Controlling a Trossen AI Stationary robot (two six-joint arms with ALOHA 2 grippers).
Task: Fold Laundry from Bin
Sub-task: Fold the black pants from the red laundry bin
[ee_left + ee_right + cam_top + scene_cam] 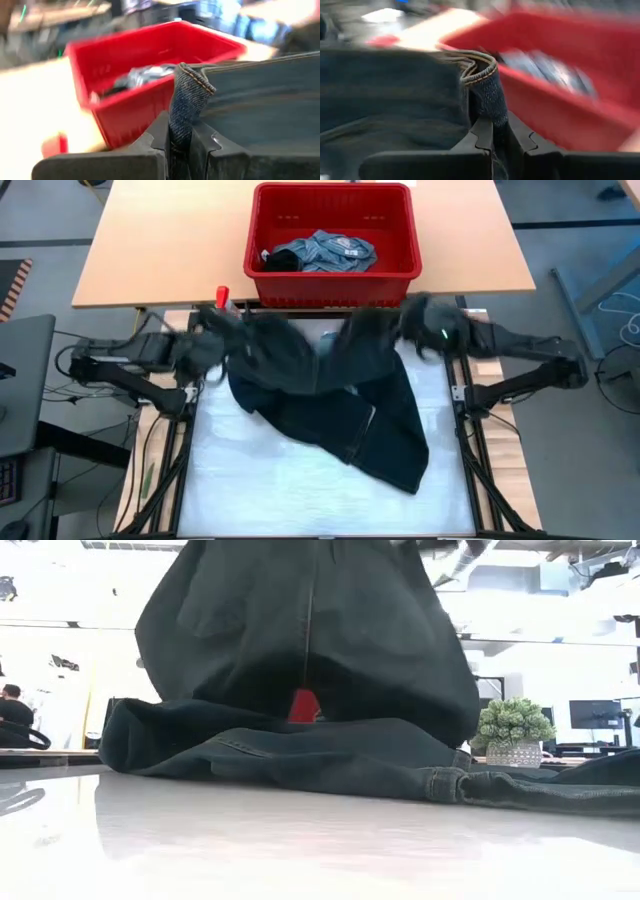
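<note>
A dark denim garment hangs between my two grippers just in front of the red bin, filling the low view. My left gripper is shut on its left upper end and my right gripper on its right upper end. A grey-blue garment lies inside the bin, seen also in the left wrist view. My left gripper pinches a stitched, folded edge of the denim between its two fingers. The cloth stands up out of the fingers and runs off toward the other arm. My right gripper pinches a thick stitched corner of the denim between its two fingers. The garment sags between the two arms, and its lower part lies on the white table top.
The bin stands on a wooden table beyond the white work surface. A small bottle with a red top sits near the bin's left front corner. A potted plant shows in the room behind.
</note>
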